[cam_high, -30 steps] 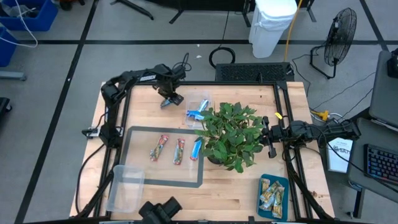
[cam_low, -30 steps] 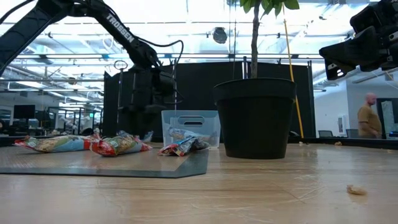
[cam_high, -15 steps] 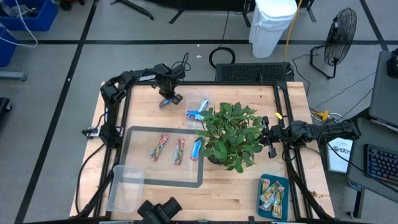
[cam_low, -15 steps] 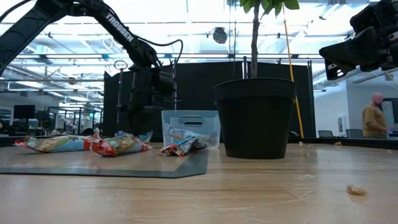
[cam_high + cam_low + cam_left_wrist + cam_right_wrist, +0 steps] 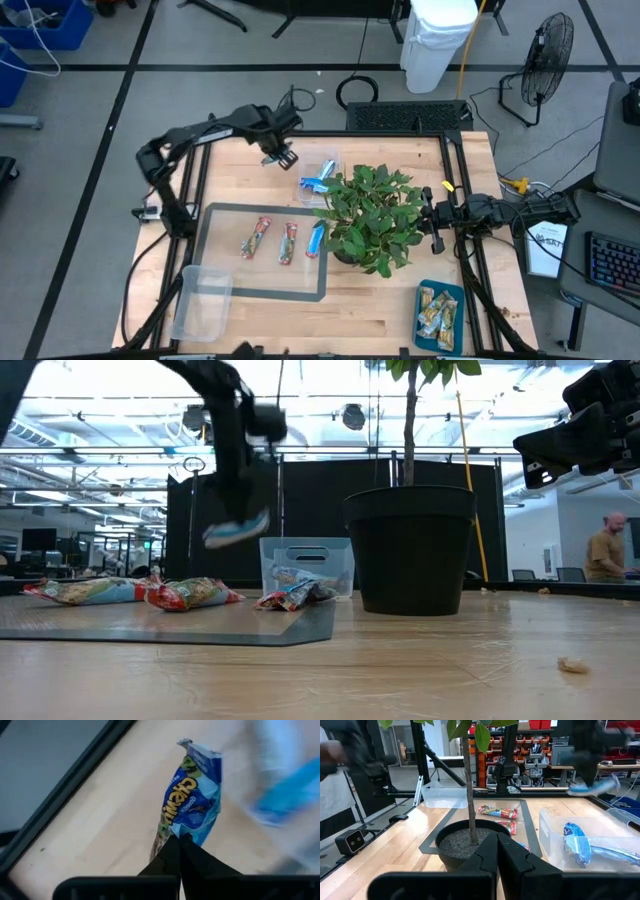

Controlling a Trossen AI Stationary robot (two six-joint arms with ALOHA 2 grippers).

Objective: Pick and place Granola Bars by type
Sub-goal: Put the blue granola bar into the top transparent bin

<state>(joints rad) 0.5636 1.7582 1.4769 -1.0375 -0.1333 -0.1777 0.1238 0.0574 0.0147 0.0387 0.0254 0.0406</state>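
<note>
- My left pincer (image 5: 178,838) is clamped on one end of a blue granola bar (image 5: 192,800), which hangs from its tips clear of the table (image 5: 400,300), as the low view (image 5: 236,528) shows.
- That pincer (image 5: 281,155) hangs over the table's far edge, with the clear tub (image 5: 322,178) just beside it toward the plant (image 5: 370,215); more blue bars (image 5: 577,845) lie inside that tub.
- Nearer the front from this pincer, a grey mat (image 5: 215,215) carries two red-and-tan bars (image 5: 256,238) and one blue bar (image 5: 317,238) side by side, apart from each other.
- Beyond the mat's near corner sits an empty-looking second clear tub (image 5: 203,300).
- My right pincer (image 5: 432,217) is clenched with nothing in it, held at the plant's far side, well apart from the left one.
- Below the right pincer, toward the front edge, a teal tray (image 5: 424,334) holds the green-and-beige bars (image 5: 437,312).
- Black frame rails (image 5: 195,180) run along the table's sides; bare wood lies open between the mat and the far rail.
- A person (image 5: 603,548) stands far off in the room.
</note>
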